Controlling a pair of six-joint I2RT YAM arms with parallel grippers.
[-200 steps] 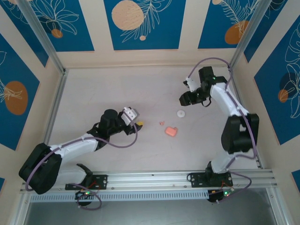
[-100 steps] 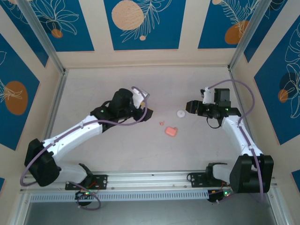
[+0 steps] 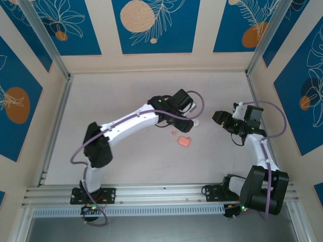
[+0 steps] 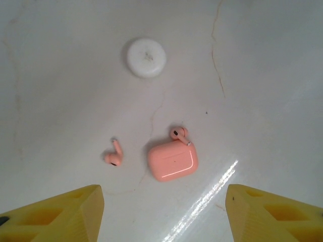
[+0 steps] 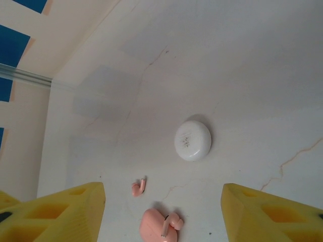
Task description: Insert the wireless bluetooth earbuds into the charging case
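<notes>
Pink charging case (image 4: pixel 172 161) on worktop (image 4: pixel 272 75), one earbud (image 4: pixel 179 134) touching its 12 o'clock edge, other earbud (image 4: pixel 114 155) near 9. Just now left claw (image 4: pixel 162 201) swung over them, spread, empty; right claw (image 5: pixel 162 201) spread too, backed off. Pickup looks next.

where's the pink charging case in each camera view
top external: charging case mid-table, between the arms
left wrist: charging case lower centre
right wrist: charging case at bottom edge, left of centre
shared landmark: loose earbud just left of it in left wrist, above and left of it in the other two
</notes>
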